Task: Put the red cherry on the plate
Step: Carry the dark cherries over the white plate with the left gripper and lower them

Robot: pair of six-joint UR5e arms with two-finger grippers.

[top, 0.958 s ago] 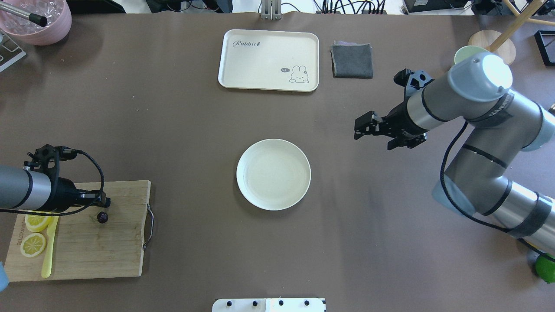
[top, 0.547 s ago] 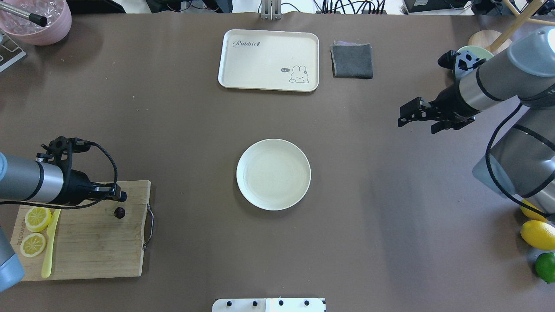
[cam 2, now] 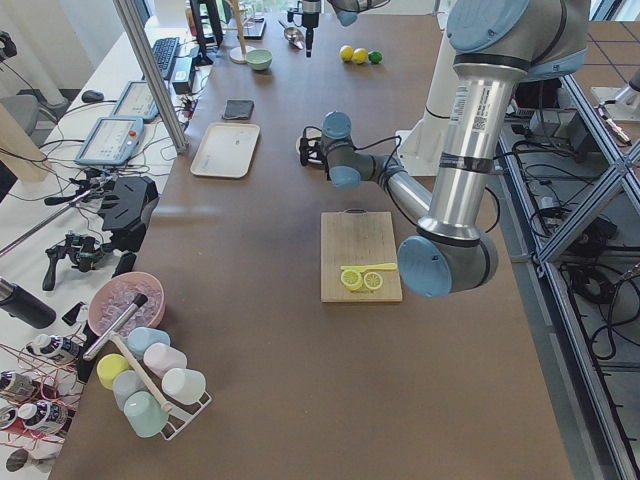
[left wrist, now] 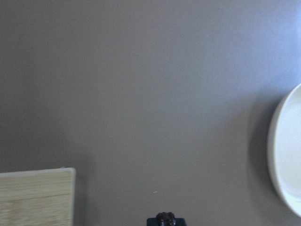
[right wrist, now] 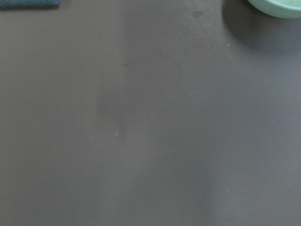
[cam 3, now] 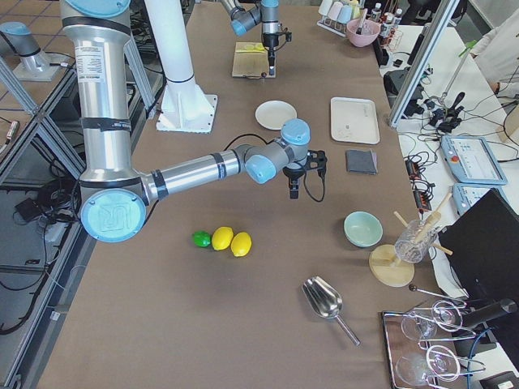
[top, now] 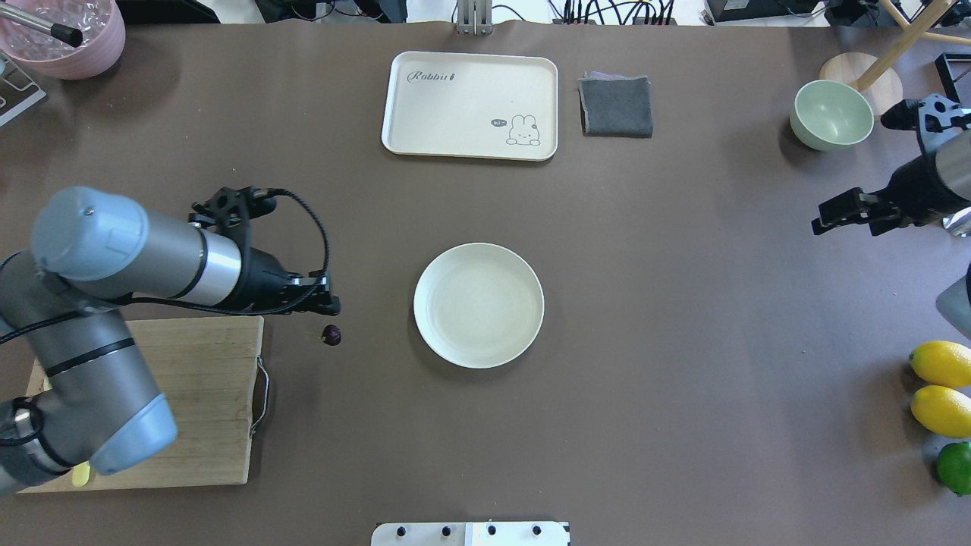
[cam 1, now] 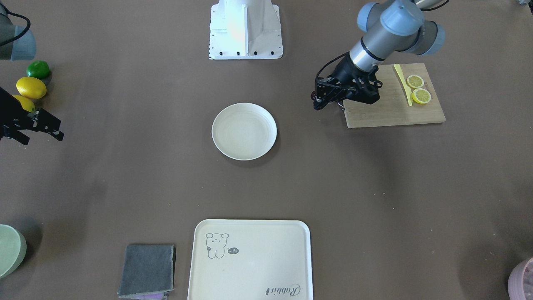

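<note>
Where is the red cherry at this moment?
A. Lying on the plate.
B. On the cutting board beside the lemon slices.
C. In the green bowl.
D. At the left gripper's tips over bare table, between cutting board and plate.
D: in the overhead view the red cherry sits right at the left gripper, past the cutting board and short of the plate, which holds nothing.

Plate mostly beyond L wrist view's rt edge
</note>
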